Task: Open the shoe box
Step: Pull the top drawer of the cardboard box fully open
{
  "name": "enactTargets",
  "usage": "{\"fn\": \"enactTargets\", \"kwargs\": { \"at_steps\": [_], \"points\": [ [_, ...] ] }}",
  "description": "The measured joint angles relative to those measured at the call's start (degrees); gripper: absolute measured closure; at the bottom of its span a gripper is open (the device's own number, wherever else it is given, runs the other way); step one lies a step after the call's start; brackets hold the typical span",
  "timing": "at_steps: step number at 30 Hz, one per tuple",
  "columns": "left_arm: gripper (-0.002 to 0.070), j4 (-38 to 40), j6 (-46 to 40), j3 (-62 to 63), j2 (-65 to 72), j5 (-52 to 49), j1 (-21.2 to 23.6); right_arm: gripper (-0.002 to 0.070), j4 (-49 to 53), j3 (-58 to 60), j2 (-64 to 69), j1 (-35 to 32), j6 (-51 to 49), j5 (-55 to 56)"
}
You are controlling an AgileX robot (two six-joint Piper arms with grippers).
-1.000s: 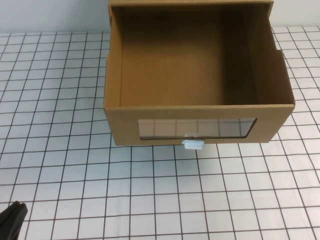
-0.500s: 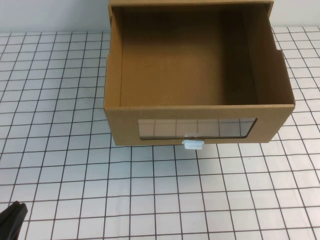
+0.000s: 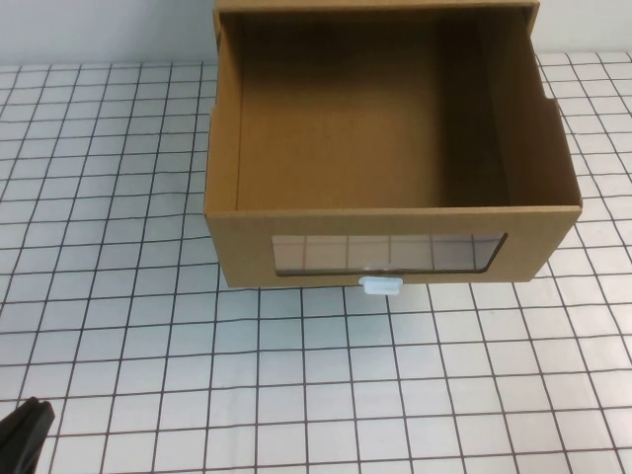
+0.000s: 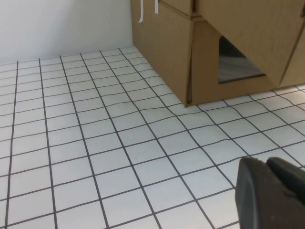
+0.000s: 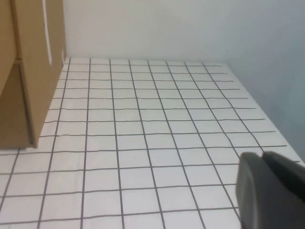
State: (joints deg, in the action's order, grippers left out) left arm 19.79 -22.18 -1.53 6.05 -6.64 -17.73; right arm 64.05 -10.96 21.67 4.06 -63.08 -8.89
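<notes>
The shoe box [image 3: 247,247] sits at 12 o'clock on the gridded table [image 3: 148,336], with its windowed front facing me at 6 o'clock. From the high camera I look straight down into a bare brown interior with nothing inside, so I judge that the box is already open and the task is as good as done. The clear window [image 3: 390,253] runs across the front wall. The white pull tab [image 3: 381,285] juts out just below it, at the foot of that wall, touching nothing. That tab is the obvious handle for this kind of box, and it points toward the arms so that a gripper can reach it head-on.

The left gripper [image 3: 32,415] is parked at about 7 o'clock, in the near corner of the table and well apart from the box. In its wrist view the fingers [image 4: 252,186] press together with only a seam between them, holding nothing, and the box front lies far across the tiles.

The right gripper [image 5: 263,160] is outside the high camera's frame. Its own camera shows it low over bare table, closed and empty, with only a side wall of the box at the edge of the picture. Both arms look retired to me, clear of the box so that the open interior can be seen.
</notes>
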Motion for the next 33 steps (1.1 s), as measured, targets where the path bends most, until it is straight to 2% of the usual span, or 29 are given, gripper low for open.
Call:
{"fn": "enactTargets", "kwargs": {
  "at_steps": [3,9,26,28,33],
  "points": [
    [0.0678,0.0,0.0,0.0,0.0,0.0,0.0,0.0689,0.19,4.62,-7.96,-2.01,-0.25,1.76],
    [0.0678,0.0,0.0,0.0,0.0,0.0,0.0,0.0689,0.19,10.54,-20.63,-2.0,-0.32,2.08],
    [0.0678,0.0,0.0,0.0,0.0,0.0,0.0,0.0689,-3.94,12.29,-22.16,-1.89,-3.13,4.15],
    [0.0678,0.0,0.0,0.0,0.0,0.0,0.0,0.069,-11.47,12.29,-22.16,-1.89,3.03,4.01],
    [0.0678,0.0,0.0,0.0,0.0,0.0,0.0,0.0689,-54.11,12.29,-22.16,-1.89,49.55,-0.69]
  ]
}}
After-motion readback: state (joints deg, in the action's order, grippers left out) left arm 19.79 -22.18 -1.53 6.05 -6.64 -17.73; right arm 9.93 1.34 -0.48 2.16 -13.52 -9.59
